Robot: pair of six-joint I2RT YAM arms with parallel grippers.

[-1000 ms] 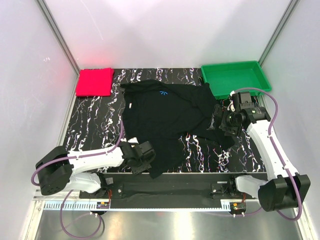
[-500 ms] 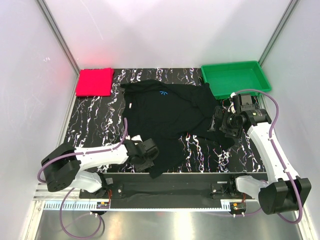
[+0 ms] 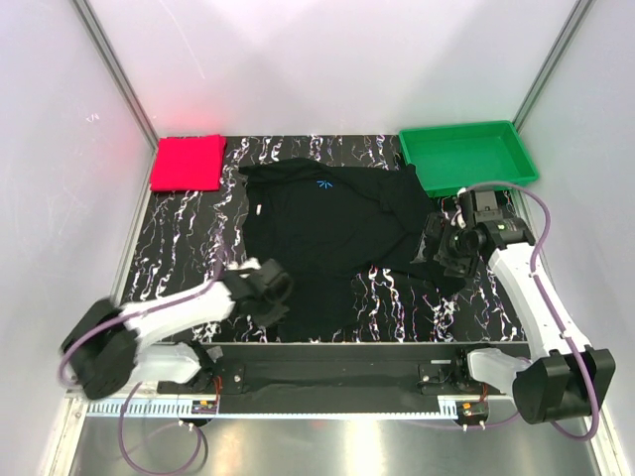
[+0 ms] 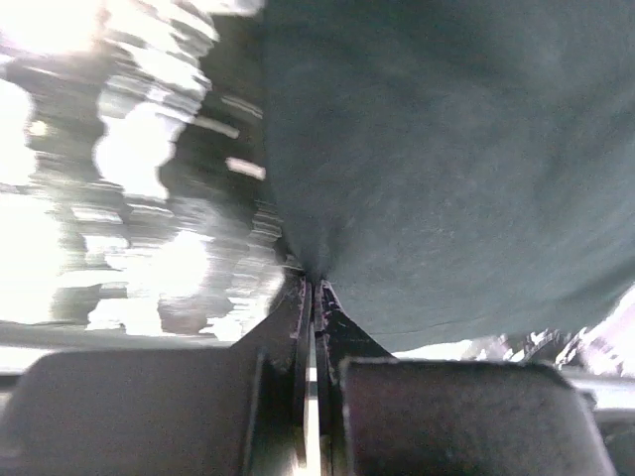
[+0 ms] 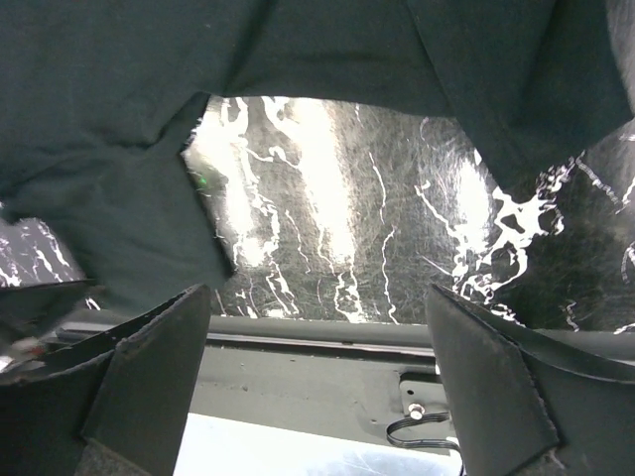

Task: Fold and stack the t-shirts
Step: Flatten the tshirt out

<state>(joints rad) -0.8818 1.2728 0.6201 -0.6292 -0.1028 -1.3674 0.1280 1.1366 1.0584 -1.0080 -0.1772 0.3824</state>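
The left gripper [image 4: 311, 288] is clamped on the near hem of the black t-shirt [image 4: 446, 149], a thin pinch at the very tips, judged liable to slip, or to drag the garment askew when lifted. The right gripper [image 5: 317, 332] gapes unladen at the shirt's rumpled side edge. The red t-shirt [image 3: 187, 164] lies folded well ahead of the left gripper. The left wrist view is blurred, so depth of bite is not discernible

The left arm [image 3: 179, 312] lies low, stretched from its base out to the right along the near side, and its fingers [image 4: 283, 337] are pinched tight together on an edge of the black t-shirt [image 4: 446, 149]. The right arm [image 3: 526, 288] rises from its base and bends inward with the wrist pitched down, its fingers [image 5: 149, 377] spread wide apart.
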